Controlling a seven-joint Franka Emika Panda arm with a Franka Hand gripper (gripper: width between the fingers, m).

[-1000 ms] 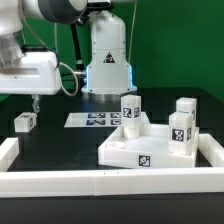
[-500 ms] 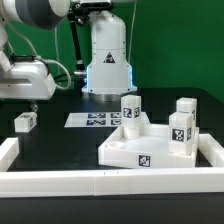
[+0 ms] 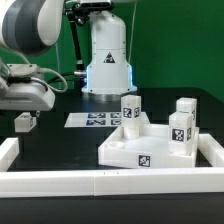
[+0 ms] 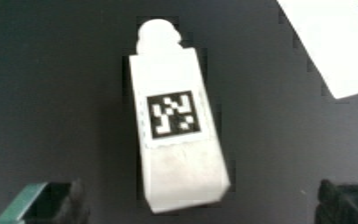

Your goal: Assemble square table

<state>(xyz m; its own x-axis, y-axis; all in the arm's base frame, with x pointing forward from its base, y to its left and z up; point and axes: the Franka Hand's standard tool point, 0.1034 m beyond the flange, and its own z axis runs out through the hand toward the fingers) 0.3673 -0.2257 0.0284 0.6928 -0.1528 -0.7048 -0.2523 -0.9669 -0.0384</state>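
Altogether three legs [image 3: 131, 107] on the tabletop [image 3: 150, 148], one loose leg [image 3: 24, 122]

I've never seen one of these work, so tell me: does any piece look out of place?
Yes. One small white tagged block leg lies on its side at the exterior view's left, apart from the large white plastic square tray-like top, where three legs stand upright. The gripper hangs above it, fingers spread.

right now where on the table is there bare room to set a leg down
Bare black surface lies between the marker board and the white front rail, running from the lone leg across to the square table top. It is crowded on the exterior view's right: three legs stand on that top. The gripper hangs over the lone leg, so that corner is taken.
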